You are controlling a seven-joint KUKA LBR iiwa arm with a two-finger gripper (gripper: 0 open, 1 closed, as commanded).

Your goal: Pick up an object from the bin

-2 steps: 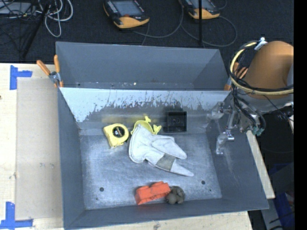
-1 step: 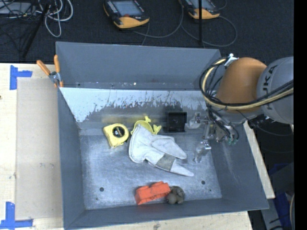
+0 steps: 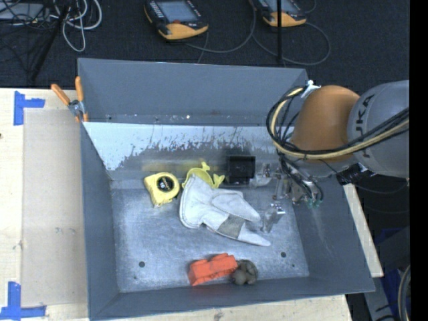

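My gripper [image 3: 273, 214] hangs low in the right half of the bin, under the orange wrist cover. It is just right of a white work glove [image 3: 212, 209], which lies flat in the bin's middle with its finger ends toward the gripper. Whether the gripper touches the glove I cannot tell. A small black box [image 3: 239, 169] stands by the back wall, up and left of the gripper. Nothing shows in the gripper's hold.
A yellow tape measure [image 3: 161, 187] lies left of the glove. An orange block-like thing [image 3: 212, 268] and a grey lump [image 3: 245, 273] lie side by side near the front wall. The arm and its cables reach in over the right rim.
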